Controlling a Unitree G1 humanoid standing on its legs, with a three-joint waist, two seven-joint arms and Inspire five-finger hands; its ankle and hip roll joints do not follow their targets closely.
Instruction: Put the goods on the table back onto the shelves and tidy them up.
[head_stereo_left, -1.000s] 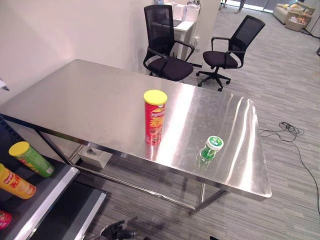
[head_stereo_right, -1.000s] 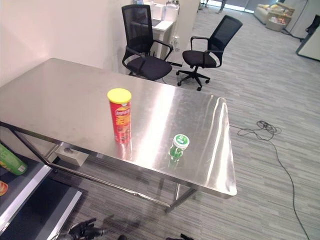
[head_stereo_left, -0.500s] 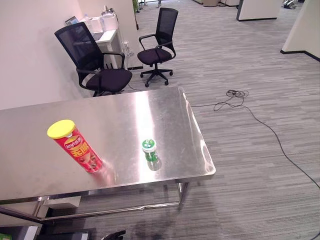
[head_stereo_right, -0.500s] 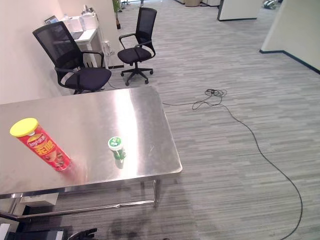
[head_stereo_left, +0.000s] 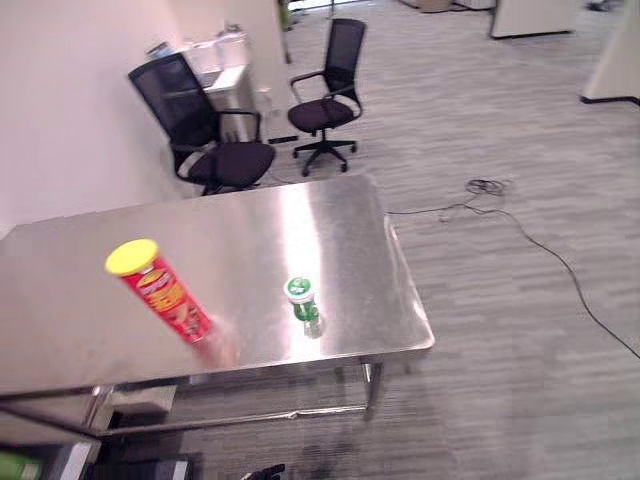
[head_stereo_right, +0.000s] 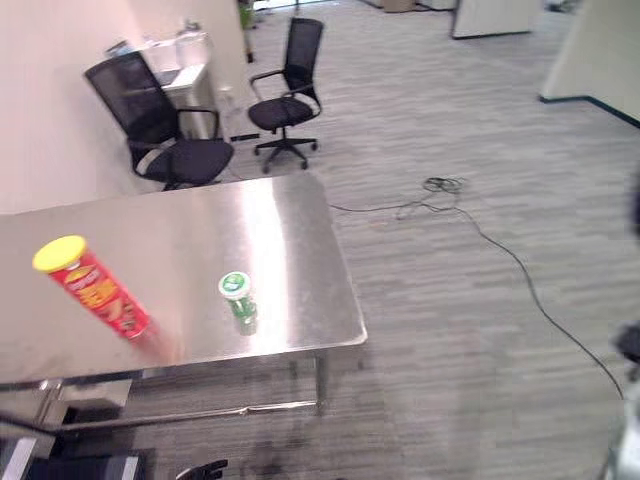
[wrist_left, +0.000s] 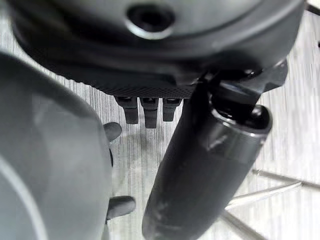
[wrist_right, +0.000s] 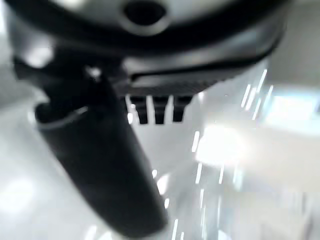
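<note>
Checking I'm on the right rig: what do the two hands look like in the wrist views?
Both are dark. The left hand has a rounded black housing, a ribbed strip, short squared fingers in a row and a thick cylindrical thumb. The right hand looks the same.

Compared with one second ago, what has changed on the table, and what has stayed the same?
Only the camera has swung; the shelves are still partly in view. The red chip can and the green-capped bottle stand on the steel table as before, untouched. Each robot hand, left and right, holds nothing.
</note>
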